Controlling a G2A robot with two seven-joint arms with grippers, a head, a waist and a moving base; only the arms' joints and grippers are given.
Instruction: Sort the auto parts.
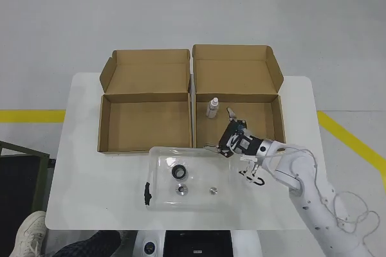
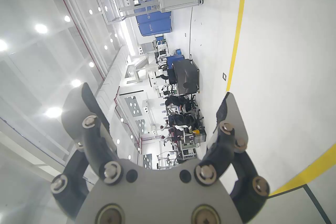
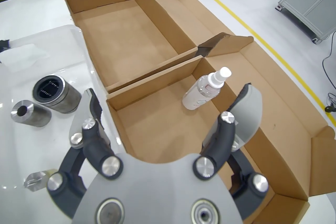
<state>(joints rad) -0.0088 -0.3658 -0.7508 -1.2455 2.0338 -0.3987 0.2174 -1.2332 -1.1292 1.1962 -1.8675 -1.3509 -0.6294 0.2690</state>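
Two boxes [image 1: 145, 125], one bottle [image 1: 212, 107], perhaps three parts [image 1: 179, 172]

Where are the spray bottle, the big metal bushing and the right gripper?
spray bottle [image 3: 200, 92]: right wrist view, on its white body.
big metal bushing [image 3: 65, 101]: right wrist view, on its side wall.
right gripper [image 3: 170, 92]: right wrist view, midway between its fingertips.

right hand [image 3: 169, 91] spread | spray bottle [image 3: 203, 92] in cardboard box [image 3: 157, 130] | metal cylinders [image 3: 56, 97] in tray [image 3: 52, 30]
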